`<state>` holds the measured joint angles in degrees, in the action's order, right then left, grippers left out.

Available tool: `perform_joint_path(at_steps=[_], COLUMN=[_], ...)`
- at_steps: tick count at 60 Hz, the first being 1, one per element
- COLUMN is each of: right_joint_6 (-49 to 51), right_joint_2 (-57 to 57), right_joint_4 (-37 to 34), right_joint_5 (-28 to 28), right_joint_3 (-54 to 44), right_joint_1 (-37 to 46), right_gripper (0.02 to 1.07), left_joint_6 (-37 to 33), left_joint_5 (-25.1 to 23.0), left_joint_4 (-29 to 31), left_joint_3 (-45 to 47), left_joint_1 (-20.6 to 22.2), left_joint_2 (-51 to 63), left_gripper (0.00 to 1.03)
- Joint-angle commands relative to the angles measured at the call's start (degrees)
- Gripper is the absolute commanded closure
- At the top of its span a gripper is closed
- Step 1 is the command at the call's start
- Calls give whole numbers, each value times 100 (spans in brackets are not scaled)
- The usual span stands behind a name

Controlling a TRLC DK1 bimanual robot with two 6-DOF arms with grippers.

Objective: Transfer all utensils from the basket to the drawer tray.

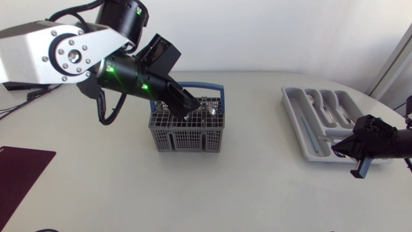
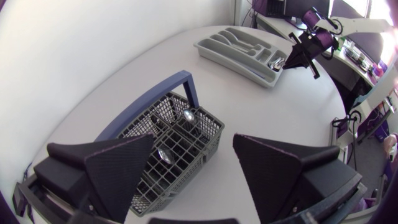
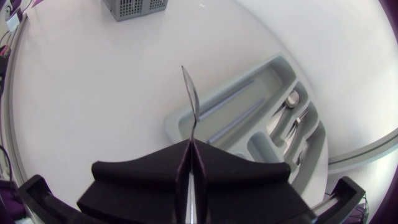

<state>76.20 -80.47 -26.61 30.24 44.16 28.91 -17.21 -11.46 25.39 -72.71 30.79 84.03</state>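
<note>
Head view: finds the left tool low over the grey wire-mesh basket with blue handle, mid white bench. Stands wide open, gripping nothing, with silver spoons upright in the basket just beneath the spread fingers. Finds the right tool at the grey plastic drawer tray, well apart from the basket. Clamps tight on a slim silver utensil jutting forward over the tray's rim.
</note>
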Motion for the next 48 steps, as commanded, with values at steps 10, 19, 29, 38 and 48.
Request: perform_joint_path(at_steps=[10,19,29,38,48], right_joint_6=[1221,1547,1678,1793,1872], right_joint_2=[-1217,-1727,-1999,-2254,-2395], right_joint_4=[16,306,938,1369,1826], right_joint_5=[-53,-334,-554,-800,-967], right_joint_3=[752,1024,1077,1095,1033], right_joint_1=[713,924,985,985,977], right_gripper=[101,99,93,90,86], left_joint_6=[-54,-10,69,78,130], left_joint_5=[39,39,39,39,39], left_joint_4=[-218,-280,-368,-368,-368], left_joint_3=[398,512,661,696,723], left_joint_1=[-152,-231,-266,-266,-266], left_joint_2=[-106,-106,-150,-159,-203], left_gripper=[14,14,14,14,14])
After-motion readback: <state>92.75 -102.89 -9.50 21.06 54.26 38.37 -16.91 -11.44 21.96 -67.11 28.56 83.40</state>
